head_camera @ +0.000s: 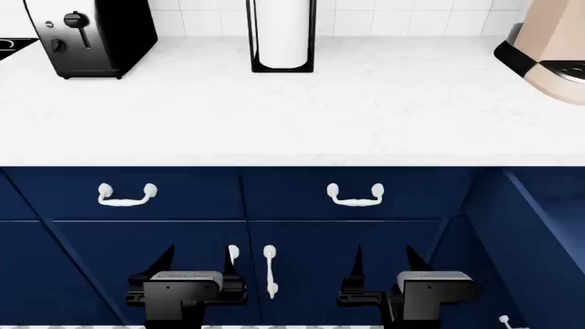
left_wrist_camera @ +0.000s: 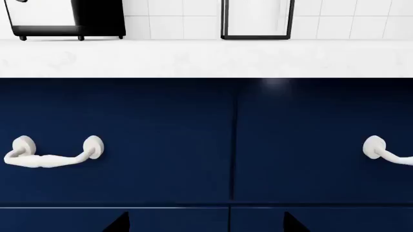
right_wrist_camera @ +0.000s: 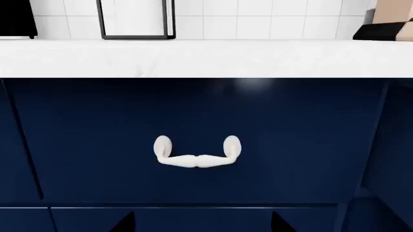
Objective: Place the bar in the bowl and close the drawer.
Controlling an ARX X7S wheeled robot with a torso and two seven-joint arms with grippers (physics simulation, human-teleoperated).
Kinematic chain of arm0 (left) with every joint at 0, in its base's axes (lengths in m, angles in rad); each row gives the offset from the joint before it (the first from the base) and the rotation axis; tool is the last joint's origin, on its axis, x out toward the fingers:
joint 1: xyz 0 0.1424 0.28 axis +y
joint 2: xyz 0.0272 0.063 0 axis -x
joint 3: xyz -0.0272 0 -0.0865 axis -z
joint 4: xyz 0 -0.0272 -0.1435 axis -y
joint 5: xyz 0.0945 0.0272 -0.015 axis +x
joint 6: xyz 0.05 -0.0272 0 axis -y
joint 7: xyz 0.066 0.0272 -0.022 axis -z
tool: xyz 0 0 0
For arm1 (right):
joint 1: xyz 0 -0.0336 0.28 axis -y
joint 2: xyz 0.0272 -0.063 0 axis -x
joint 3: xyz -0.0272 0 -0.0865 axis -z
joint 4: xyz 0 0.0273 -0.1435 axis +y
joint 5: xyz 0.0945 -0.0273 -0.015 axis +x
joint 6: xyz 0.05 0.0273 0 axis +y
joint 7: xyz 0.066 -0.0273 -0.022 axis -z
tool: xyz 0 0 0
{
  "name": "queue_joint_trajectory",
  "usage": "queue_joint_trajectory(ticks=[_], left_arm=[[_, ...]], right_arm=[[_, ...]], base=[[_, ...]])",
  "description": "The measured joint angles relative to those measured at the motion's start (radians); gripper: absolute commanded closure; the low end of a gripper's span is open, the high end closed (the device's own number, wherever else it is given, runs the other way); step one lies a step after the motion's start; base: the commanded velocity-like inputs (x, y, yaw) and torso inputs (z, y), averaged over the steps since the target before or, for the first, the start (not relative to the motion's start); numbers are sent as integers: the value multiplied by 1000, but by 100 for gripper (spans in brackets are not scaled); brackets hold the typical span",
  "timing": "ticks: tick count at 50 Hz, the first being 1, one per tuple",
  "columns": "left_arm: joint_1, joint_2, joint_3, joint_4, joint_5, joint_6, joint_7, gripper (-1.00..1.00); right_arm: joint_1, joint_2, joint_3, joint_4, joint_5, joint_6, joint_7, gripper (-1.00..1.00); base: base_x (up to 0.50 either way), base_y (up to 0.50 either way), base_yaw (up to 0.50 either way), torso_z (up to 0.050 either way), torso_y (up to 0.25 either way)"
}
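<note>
White marble-look countertop (head_camera: 292, 116) over the navy cabinets carries a black-and-silver toaster (head_camera: 87, 34) at the back left, a black-framed paper towel holder (head_camera: 283, 34) mid-back, and a beige coffee maker (head_camera: 549, 44) at the far right edge, all well apart.

We record bright, even light across all three views; renders are sharp throughout, no blur, no visible edge distortion. The white desk (head_camera: 292, 103) is near overexposed, its marbling faint. We note only soft, short shadows under the toaster (head_camera: 92, 38) and paper towel holder (head_camera: 283, 34). A dim specular patch sits on the navy drawer fronts (right_wrist_camera: 200, 140) just under the desk edge in both wrist views. Black fingers (head_camera: 164, 264) read as flat silhouettes.
</note>
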Motion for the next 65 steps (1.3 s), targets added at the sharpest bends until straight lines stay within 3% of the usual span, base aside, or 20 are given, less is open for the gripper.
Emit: queue_joint_trajectory(ticks=[14,21,31,46,55,65], left_arm=[[5,-30,35,29,-24,6,-34,-100],[3,-62,58,135,-39,-65,-33,-100],[-113,-133,63,451,-91,-413,-6,-100],[-515,-184,-11,763,-253,-1029,42,-100],[-689,-193,-28,794,-304,-1214,53,-100],[-794,-191,-45,792,-332,-1307,55,-100]], right_arm=[[-2,28,-34,-17,33,17,32,-100],[-11,51,-45,-146,64,110,47,-100],[70,125,-20,-519,145,475,63,-100],[412,221,39,-897,301,1091,75,-100],[576,248,80,-969,360,1296,76,-100],[664,273,110,-995,394,1392,82,-100]], base=[[0,0,0,0,0],[0,0,0,50,27],[0,0,0,50,27],[0,0,0,50,28],[0,0,0,50,27],[0,0,0,25,23]])
